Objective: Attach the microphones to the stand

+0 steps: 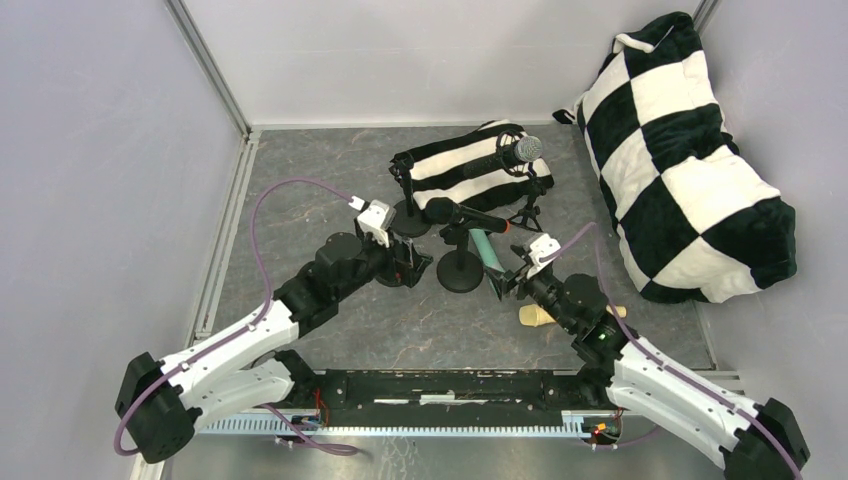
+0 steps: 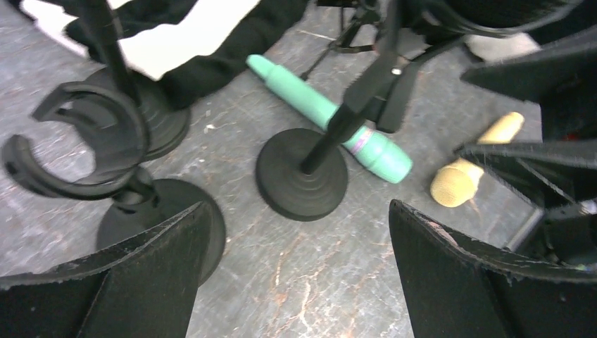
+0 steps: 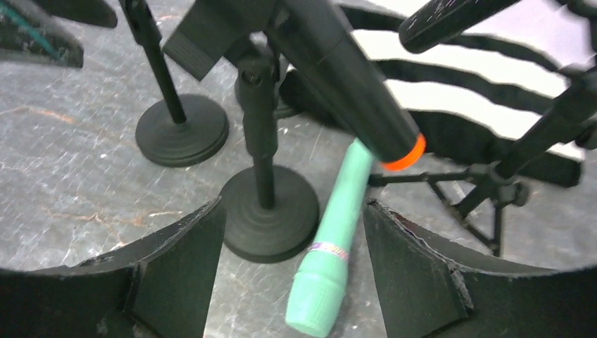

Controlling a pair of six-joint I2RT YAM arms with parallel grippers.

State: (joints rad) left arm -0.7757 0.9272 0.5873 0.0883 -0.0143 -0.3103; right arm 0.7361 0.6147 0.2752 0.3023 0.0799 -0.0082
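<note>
The mint green microphone (image 3: 331,246) lies on the table beside a round stand base (image 3: 271,211); it also shows in the top view (image 1: 490,250). My right gripper (image 3: 292,282) is open, its fingers well above the green head, not touching it. The black microphone with the orange ring (image 3: 345,77) sits in that stand's clip. The black microphone with the silver mesh head (image 1: 512,154) rests on a tripod stand (image 1: 530,210). The cream-yellow microphone (image 2: 472,169) lies near my right arm. My left gripper (image 2: 299,267) is open and empty beside an empty clip (image 2: 77,141).
Two more round-base stands (image 2: 162,225) (image 2: 158,120) stand at the left. A striped cushion (image 1: 470,165) lies behind the stands, and a large checkered pillow (image 1: 690,160) fills the right. Walls and a metal frame enclose the table.
</note>
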